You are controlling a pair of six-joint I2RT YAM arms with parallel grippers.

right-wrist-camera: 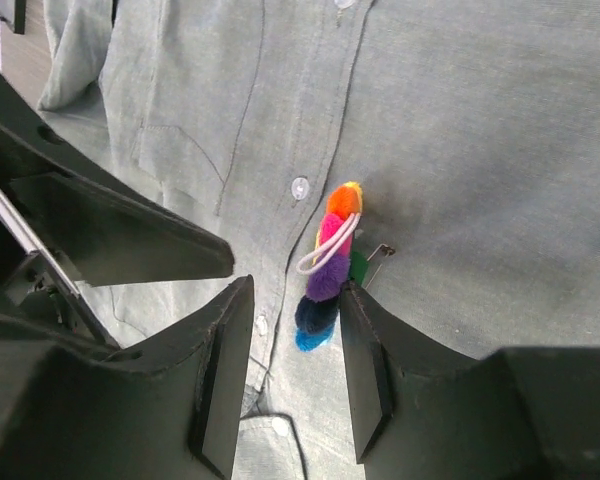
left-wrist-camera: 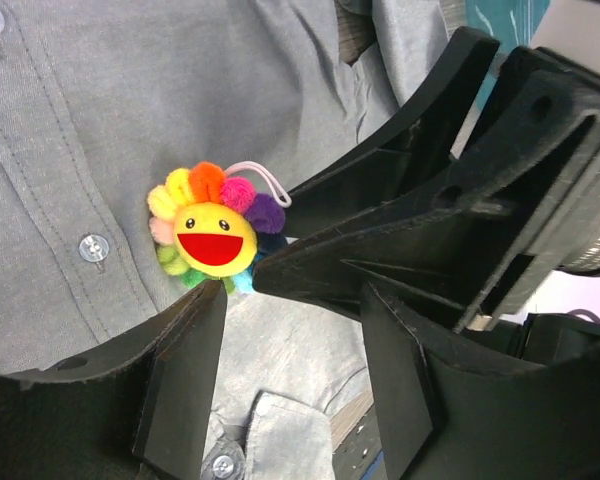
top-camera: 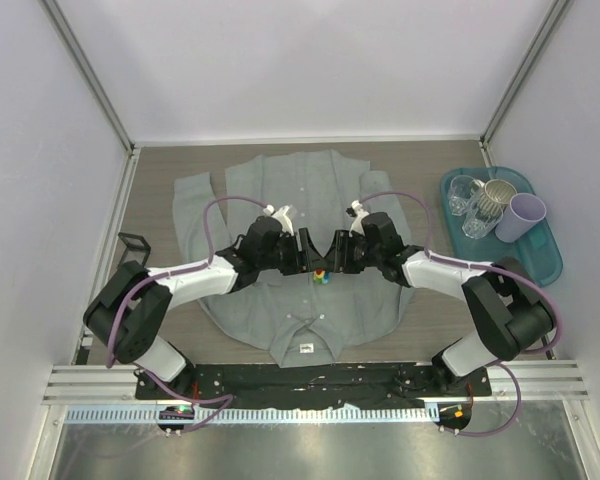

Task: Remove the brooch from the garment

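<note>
The garment (top-camera: 280,200) is a grey button-up shirt spread flat on the table, collar toward the near edge. The brooch (top-camera: 322,276), a rainbow-petalled flower with a yellow smiling centre, sits just beside the shirt's button strip. The left wrist view shows it face-on (left-wrist-camera: 212,238); the right wrist view shows it edge-on (right-wrist-camera: 328,265). My left gripper (left-wrist-camera: 292,325) is open and empty, its tips just short of the brooch. My right gripper (right-wrist-camera: 296,292) is open, with the brooch's lower petals between its tips and against one finger (right-wrist-camera: 365,345). Both grippers meet over the shirt's middle.
A blue tray (top-camera: 550,262) at the right holds clear glasses (top-camera: 467,200), a ribbed mug (top-camera: 495,200) and a lilac cup (top-camera: 525,215). A small black object (top-camera: 132,245) lies at the table's left edge. Walls close in the sides and back.
</note>
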